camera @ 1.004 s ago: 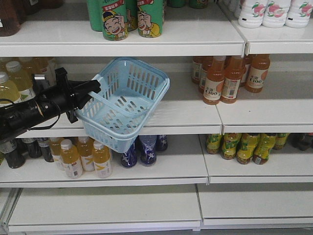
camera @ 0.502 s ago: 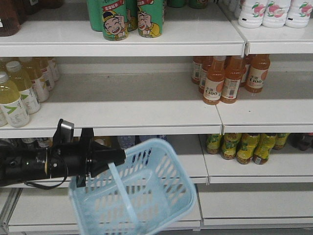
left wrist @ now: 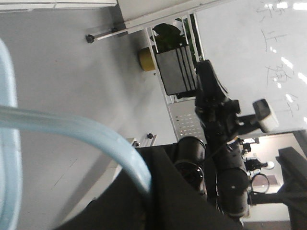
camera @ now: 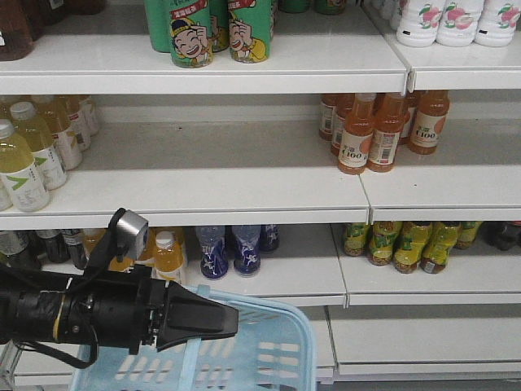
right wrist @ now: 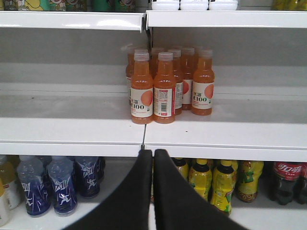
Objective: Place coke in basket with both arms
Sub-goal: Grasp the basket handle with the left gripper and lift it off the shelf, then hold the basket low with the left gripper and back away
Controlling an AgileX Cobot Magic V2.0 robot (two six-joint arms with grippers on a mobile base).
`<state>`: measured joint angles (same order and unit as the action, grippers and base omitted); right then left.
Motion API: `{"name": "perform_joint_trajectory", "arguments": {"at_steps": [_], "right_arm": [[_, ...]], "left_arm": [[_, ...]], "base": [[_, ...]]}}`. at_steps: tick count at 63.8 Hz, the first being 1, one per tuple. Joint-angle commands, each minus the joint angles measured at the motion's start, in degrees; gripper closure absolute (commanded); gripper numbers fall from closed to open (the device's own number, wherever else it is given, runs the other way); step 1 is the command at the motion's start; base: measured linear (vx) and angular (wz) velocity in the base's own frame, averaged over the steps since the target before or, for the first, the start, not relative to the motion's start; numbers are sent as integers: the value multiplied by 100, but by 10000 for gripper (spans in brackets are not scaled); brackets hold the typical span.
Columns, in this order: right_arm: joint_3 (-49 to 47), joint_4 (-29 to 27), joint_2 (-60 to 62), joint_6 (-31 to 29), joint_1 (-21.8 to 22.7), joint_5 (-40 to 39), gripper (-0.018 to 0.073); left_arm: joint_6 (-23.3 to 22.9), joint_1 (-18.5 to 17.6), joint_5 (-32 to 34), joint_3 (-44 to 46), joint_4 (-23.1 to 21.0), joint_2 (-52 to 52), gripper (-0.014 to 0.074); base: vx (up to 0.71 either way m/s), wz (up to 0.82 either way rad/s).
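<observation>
The light blue basket [camera: 277,346] hangs low at the bottom of the front view, partly cut off by the frame edge. My left gripper [camera: 230,320] is shut on the basket's band handle [left wrist: 72,127], which curves out from between the black jaws [left wrist: 149,189]. My right gripper [right wrist: 153,154] is shut with nothing in it, pointing at the shelf edge below the orange juice bottles [right wrist: 153,91]. The front view does not show the right gripper. The other black arm [left wrist: 220,124] appears in the left wrist view. The coke is at the lower right of the right wrist view.
White shelves [camera: 244,191] fill the front view. They carry green cans [camera: 191,32], yellow tea bottles [camera: 24,159], orange juice bottles [camera: 374,130], dark blue bottles [camera: 232,248] and yellow-green bottles [camera: 407,244]. Plastic cola bottles [right wrist: 288,179] stand at the lower right.
My left gripper has carried the basket back from the shelves to the bottom of the front view. It has kept its hold on the handle throughout.
</observation>
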<state>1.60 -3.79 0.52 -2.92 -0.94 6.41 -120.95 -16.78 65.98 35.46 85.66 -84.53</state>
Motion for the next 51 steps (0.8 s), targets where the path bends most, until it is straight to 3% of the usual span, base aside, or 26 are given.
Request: {"name": "perform_joint_trajectory", "arguments": {"at_steps": [1,7,25,42,51], "right_arm": [[84,16,105,-22,26,-438,564],[84,16,105,-22,26,-438,564],[84,16,105,-22,26,-438,564],[84,16,105,-22,26,-438,564],[84,16,105,-22,26,-438,564]], "left_arm": [[-26,-193,1296,87,-600,535,604],[57,-312,1296,87,-939,788,604],[1234,-372,1187,87,-1915,1226,604],[1048,-372,1140,87,-1905,1238,604],[371,-372,1146,87,-2005,1238,604]], "base": [[0,0],[0,0],[0,0],[0,0],[0,0]]}}
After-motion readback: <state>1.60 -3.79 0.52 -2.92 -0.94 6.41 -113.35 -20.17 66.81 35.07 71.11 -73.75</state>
